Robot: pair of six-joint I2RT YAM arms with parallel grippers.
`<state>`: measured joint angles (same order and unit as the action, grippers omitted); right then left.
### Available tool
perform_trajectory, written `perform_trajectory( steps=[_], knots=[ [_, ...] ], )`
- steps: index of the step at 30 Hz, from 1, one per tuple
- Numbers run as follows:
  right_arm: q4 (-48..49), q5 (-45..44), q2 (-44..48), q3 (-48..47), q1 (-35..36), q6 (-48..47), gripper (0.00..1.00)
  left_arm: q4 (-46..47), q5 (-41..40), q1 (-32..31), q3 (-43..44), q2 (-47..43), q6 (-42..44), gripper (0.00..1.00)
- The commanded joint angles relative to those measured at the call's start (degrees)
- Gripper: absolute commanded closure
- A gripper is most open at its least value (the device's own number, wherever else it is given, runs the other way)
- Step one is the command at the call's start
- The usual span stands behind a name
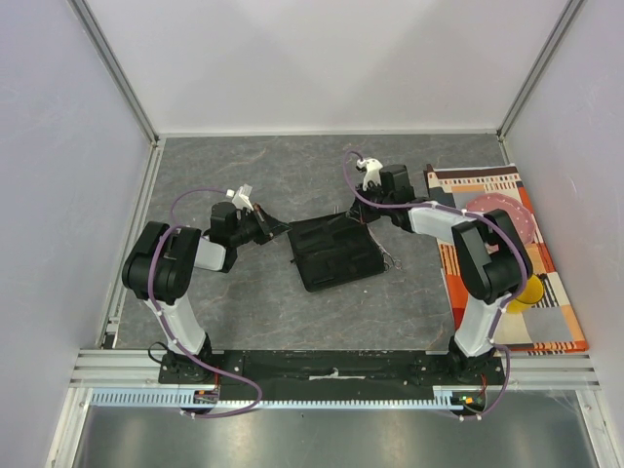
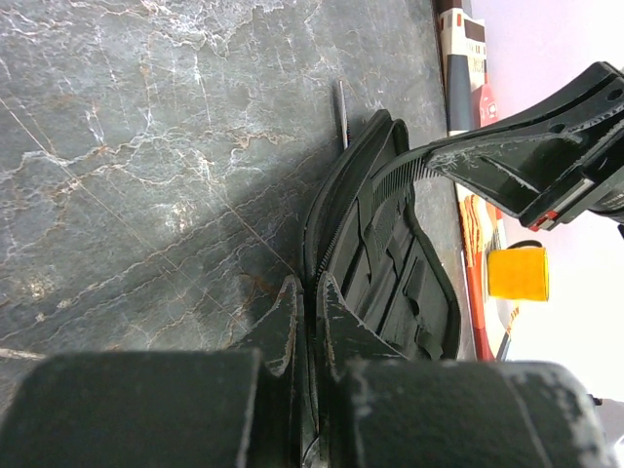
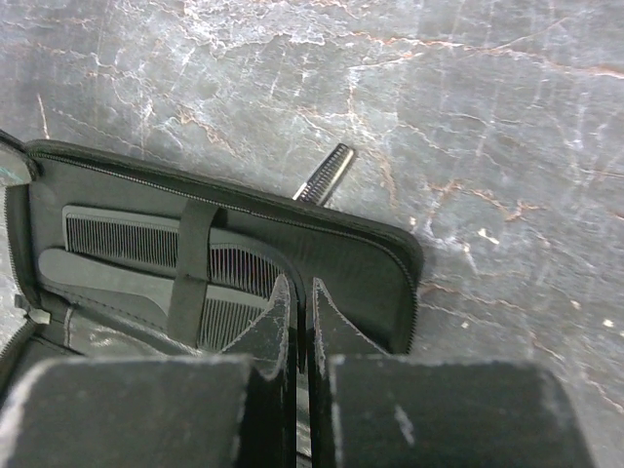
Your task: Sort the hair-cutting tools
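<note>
L gripper (image 2: 310,285) jaws clamp pouch (image 2: 414,283) rim. R gripper (image 3: 300,285) jaws closed, tips at straight comb (image 3: 127,237) under strap (image 3: 190,258). Best: hold rim taut, nudge comb home w/ 1 slow push.

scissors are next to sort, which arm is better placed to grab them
Right: the scissors lie right of the pouch, near the right gripper; the left gripper pinches the pouch's left edge.

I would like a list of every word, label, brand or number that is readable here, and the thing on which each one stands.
None can be read. The black pouch, the comb in it and the patterned mat carry no legible writing; the mat shows only coloured shapes.
</note>
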<state>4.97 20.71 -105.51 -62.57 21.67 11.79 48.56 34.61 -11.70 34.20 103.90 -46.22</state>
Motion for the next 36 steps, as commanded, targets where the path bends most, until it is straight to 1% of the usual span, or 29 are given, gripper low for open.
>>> perform_trajectory(
  steps=[1,8,14,18,19,20,23,24,26,29,33,36],
  knots=[
    [2.15,-1.02,-3.47,1.48,2.5,1.74,1.0,8.22,4.41,-1.04,1.58,-1.59,-1.33,0.98],
    [4.52,-1.11,-4.43,2.54,3.2,4.11,1.0,8.92,4.59,-1.13,1.58,-1.24,-1.95,0.98],
    [3.73,-4.35,-6.28,1.75,3.46,6.57,1.0,9.1,4.41,-1.13,1.22,-1.59,-2.12,0.98],
    [0.67,-6.03,-6.28,0.78,3.38,6.49,1.0,9.1,4.15,-1.22,0.7,-2.38,-2.39,0.98],
    [-0.3,-6.81,-6.2,0.34,3.29,6.49,0.95,9.1,4.06,-1.22,0.61,-2.64,-2.39,0.98],
    [-1.53,-8.04,-5.85,0.25,3.46,6.23,0.81,9.1,3.89,-1.13,0.52,-2.73,-2.39,0.98],
    [-4.52,-10.51,-3.91,0.34,3.38,5.26,0.52,8.22,3.36,-1.21,0.35,-3.79,-2.12,0.98],
    [-4.88,-12.25,-2.78,0.25,3.38,5.0,0.48,8.14,3.1,-1.22,0.26,-3.96,-2.12,0.98],
    [-7.95,-13.93,-1.54,0.25,3.38,4.21,0.41,7.96,2.92,-1.13,0.08,-4.49,-2.12,0.98],
    [-9.98,-17.36,1.53,0.51,3.29,3.5,0.38,7.35,2.66,-1.13,-0.18,-5.19,-1.69,0.98],
    [-12.87,-20.0,7.41,1.39,3.38,2.54,0.37,6.47,1.52,-1.22,-1.14,-6.51,-1.16,0.98],
    [-14.73,-19.92,11.1,2.53,3.38,2.62,0.37,6.11,0.38,-1.22,-2.37,-7.65,-0.98,0.98]
  ],
)
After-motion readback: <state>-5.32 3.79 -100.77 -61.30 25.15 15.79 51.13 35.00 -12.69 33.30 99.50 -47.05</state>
